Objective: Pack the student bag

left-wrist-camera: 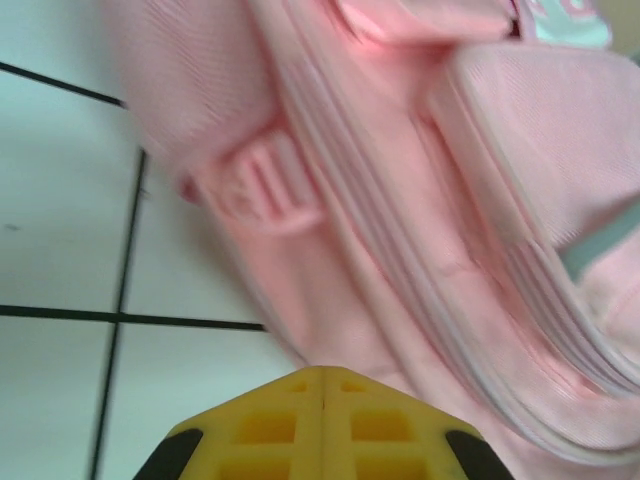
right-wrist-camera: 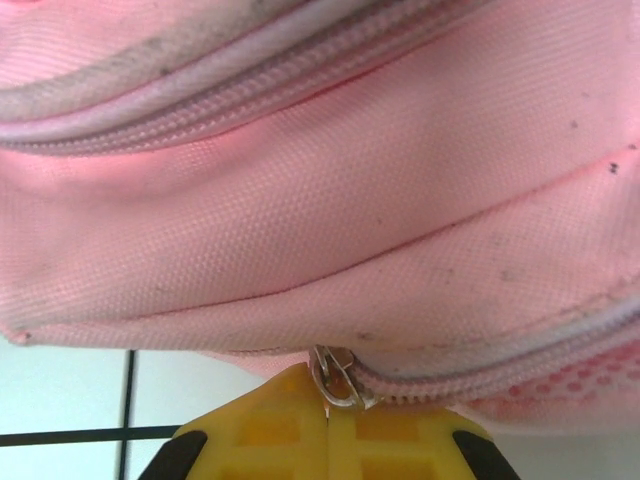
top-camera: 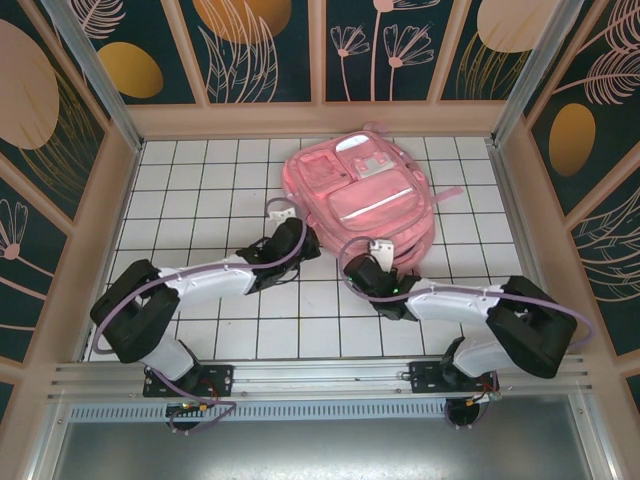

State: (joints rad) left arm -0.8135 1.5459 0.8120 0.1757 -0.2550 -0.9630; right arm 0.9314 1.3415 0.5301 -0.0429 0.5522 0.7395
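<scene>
Pulling zip: your right gripper [right-wrist-camera: 328, 415] pinches zipper pull [right-wrist-camera: 338, 382] at near edge of student bag [top-camera: 365, 190], lying far-centre on table [top-camera: 200, 200]. Drag along track, not upward. Left gripper [left-wrist-camera: 322, 385] jaws closed, nothing between, beside bag's left flank; brace fabric there.

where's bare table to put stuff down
Bare tiles: far left, between side wall and student bag; near centre, between the two arms. Crowded along the bag's near edge, at the left gripper and right gripper.
</scene>
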